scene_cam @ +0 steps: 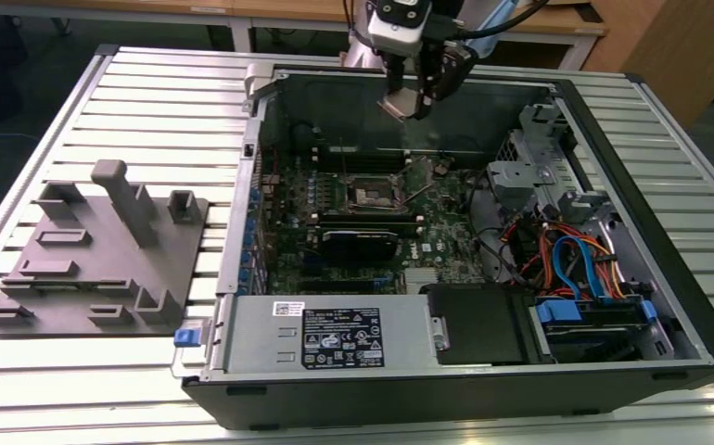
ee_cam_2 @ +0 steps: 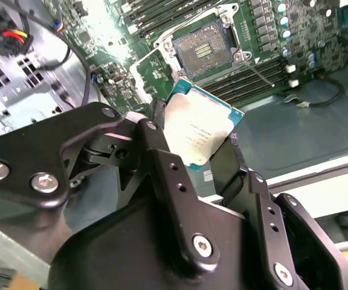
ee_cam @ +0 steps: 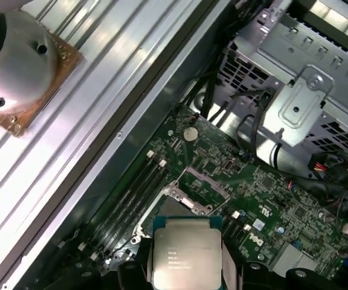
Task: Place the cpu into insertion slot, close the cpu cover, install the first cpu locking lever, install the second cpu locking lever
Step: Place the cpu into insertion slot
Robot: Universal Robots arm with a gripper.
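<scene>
The cpu (ee_cam_2: pixel 201 130), a small flat square chip with a dull silver-grey top and a thin green edge, is held in the air between the two black fingers of the tool (ee_cam_2: pixel 198 140). The fingers are about half open, gripping its opposite edges. In the first wrist view the cpu (ee_cam: pixel 185 257) faces the camera flat and looks clean and undamaged.

The insertion slot (ee_cam_2: pixel 205 51) lies below it on the green board. Its dark square centre is bare, so the chip is not yet seated. The cpu cover (ee_cam_2: pixel 142 58), a thin silvery frame, appears swung open beside the slot. Judging by this, the first step is under way, and closing the cover and fastening both locking levers are not yet done.

In the exterior view the tool (scene_cam: pixel 409 97) hangs over the far part of the open computer case (scene_cam: pixel 691 278), above and beyond the insertion slot (scene_cam: pixel 374 193). The case lies on its side on a slatted metal counter (scene_cam: pixel 146 102). A grey moulded fixture (scene_cam: pixel 97 269) sits on the counter at the exterior view's left, well apart from the case.
</scene>
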